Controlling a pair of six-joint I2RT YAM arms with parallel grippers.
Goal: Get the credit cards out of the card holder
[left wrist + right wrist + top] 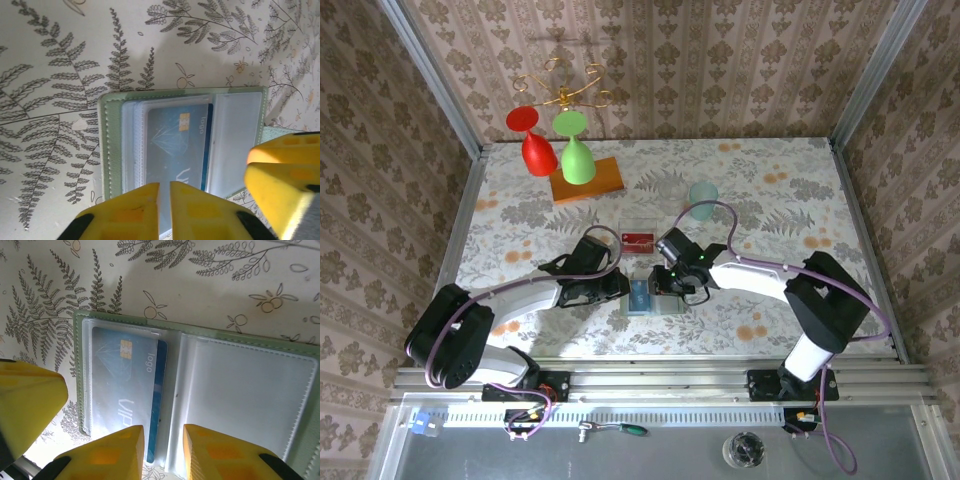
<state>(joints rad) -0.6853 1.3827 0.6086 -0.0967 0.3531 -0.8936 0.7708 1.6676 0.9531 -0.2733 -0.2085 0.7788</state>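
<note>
Fern-print counter (770,180) — open card holder (112,150), blue card (175,145) inside; down on it with left tool (164,192) together, right tool (163,440) parted alongside.

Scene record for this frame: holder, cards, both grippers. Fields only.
card holder: open flat on the table, between the two grippers
blue card: in one clear pocket, one edge sticking out toward the fold
other pocket: looks empty
red card: out of the holder, lying on the table beyond it
left gripper: fingers almost together, tips at the blue card's near edge
right gripper: fingers apart, tips by the holder's fold
status: blue card not yet out
</note>
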